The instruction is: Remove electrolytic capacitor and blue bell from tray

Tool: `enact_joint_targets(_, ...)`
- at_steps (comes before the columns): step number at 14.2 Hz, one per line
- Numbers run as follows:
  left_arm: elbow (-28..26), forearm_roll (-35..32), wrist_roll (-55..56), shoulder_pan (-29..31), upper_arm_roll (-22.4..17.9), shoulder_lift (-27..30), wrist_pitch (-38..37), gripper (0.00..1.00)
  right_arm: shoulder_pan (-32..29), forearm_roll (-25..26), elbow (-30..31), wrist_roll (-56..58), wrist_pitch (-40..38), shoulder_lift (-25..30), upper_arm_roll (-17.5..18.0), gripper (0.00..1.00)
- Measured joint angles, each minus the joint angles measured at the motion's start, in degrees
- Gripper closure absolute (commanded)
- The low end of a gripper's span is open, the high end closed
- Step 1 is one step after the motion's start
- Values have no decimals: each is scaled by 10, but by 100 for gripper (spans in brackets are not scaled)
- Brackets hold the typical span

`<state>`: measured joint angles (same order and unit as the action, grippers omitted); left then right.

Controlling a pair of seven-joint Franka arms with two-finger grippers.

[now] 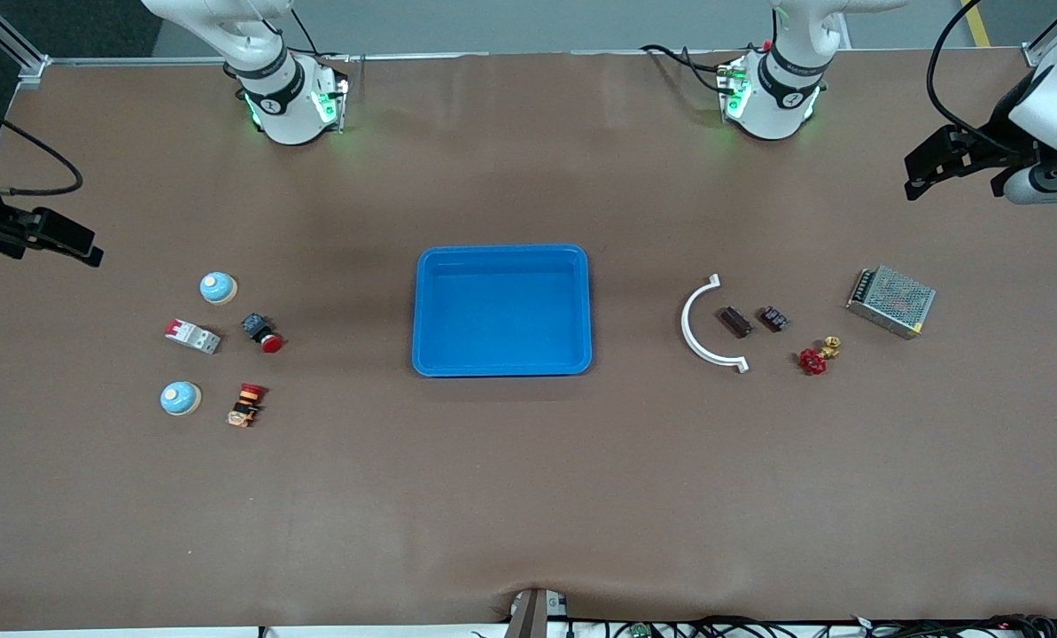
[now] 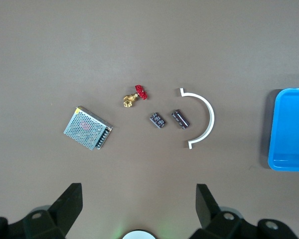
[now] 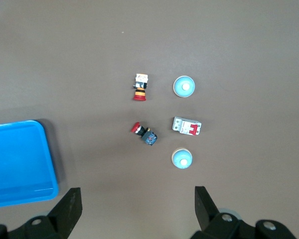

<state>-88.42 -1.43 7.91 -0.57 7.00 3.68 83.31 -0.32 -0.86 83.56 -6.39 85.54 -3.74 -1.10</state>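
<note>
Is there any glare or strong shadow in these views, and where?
Front view: even light, a soft shadow around the blue plastic tray, green glow at both arm bases. Left wrist view: open left gripper dark at the edge. Right wrist view: open right gripper equally dark, no glare.

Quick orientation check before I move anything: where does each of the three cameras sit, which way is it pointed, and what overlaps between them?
Front view: high across the table, facing both arm bases; left gripper and right gripper at the edges.
Left wrist view: looks down on the capacitors, its open fingertips showing.
Right wrist view: looks down on two bells, its fingertips showing.
Shared: both wrist views catch the blue tray.
</note>
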Motion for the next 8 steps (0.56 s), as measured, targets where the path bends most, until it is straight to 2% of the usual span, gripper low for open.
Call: enact_joint_targets(8, -1, 0, 0, 0, -1, 0, 1, 0, -5, -15, 0, -4, -4, 9, 2, 0)
